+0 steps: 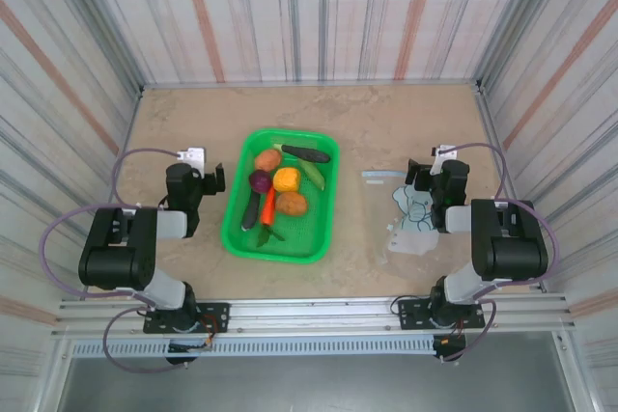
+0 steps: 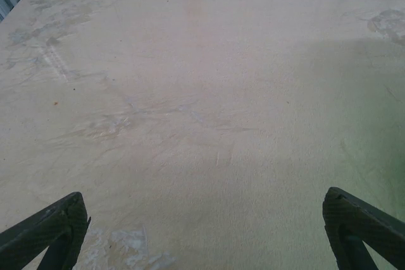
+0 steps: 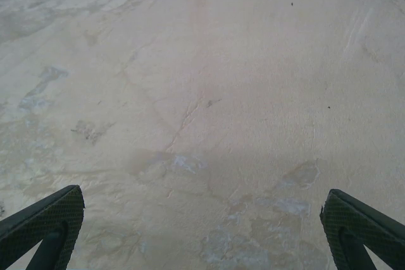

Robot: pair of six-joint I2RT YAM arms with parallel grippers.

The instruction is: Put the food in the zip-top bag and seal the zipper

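Striped panel walls (image 1: 319, 16) close in three sides. The beige counter (image 1: 386, 123) runs between them.

Left arm (image 1: 121, 248) is folded at lower left, right arm (image 1: 502, 238) at lower right. Both look parked, wrists pointing toward the back of the counter.

Green mesh basket (image 1: 235, 202) sits centre-left and holds all the food, so nothing is bagged yet.

Zip-top bag (image 1: 398, 231) lies flat at centre-right, well apart from the basket and partly under the right arm's wrist. That overhang blocks a clean look at its right edge. A pale strip at its upper end is probably the zipper (image 1: 383, 177); open or sealed, can't tell.

Food is packed close, pieces touching:
- eggplant (image 1: 306, 153) along the top
- green pod (image 1: 312, 173) below it
- potatoes (image 1: 267, 159) upper left and lower right
- yellow-orange fruit (image 1: 286, 179) in the middle
- onion (image 1: 259, 181) to its left
- carrot (image 1: 268, 206) and cucumber (image 1: 252, 211) slanting lower left

The crowding and the basket wall will likely hinder a single-piece pick.

Left fingers (image 2: 50, 232) are spread wide over bare counter, holding nothing. Right fingers (image 3: 44, 226) likewise.
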